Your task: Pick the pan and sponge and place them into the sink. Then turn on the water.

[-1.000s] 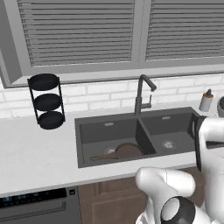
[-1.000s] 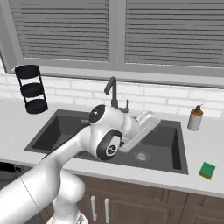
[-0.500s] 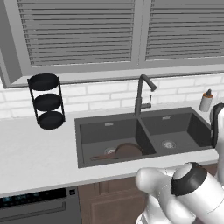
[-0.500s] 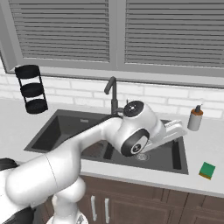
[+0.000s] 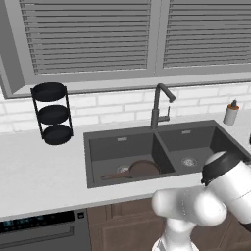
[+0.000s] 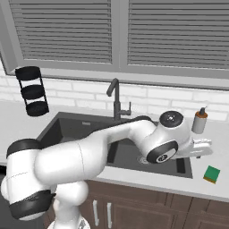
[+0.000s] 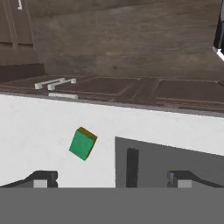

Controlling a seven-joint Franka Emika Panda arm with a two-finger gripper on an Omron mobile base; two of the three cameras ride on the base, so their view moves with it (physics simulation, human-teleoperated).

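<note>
The small green sponge (image 7: pixel 83 143), yellow-edged, lies on the counter (image 7: pixel 35 131) beyond the seemingly released, empty claw (image 7: pixel 109 179).

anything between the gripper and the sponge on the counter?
Nothing visible. The sponge lies alone on bare white counter ahead of the gripper, beside the sink corner. The soap bottle stands off to the side.

A glossy white arm (image 6: pixel 89 156) of thick rounded segments fills the lower left of the right base view. Dark grey bands ring its joints, and a round dark cap tops the wrist joint. Two small dark fingers (image 7: pixel 41 178) have pale grey tips.
</note>
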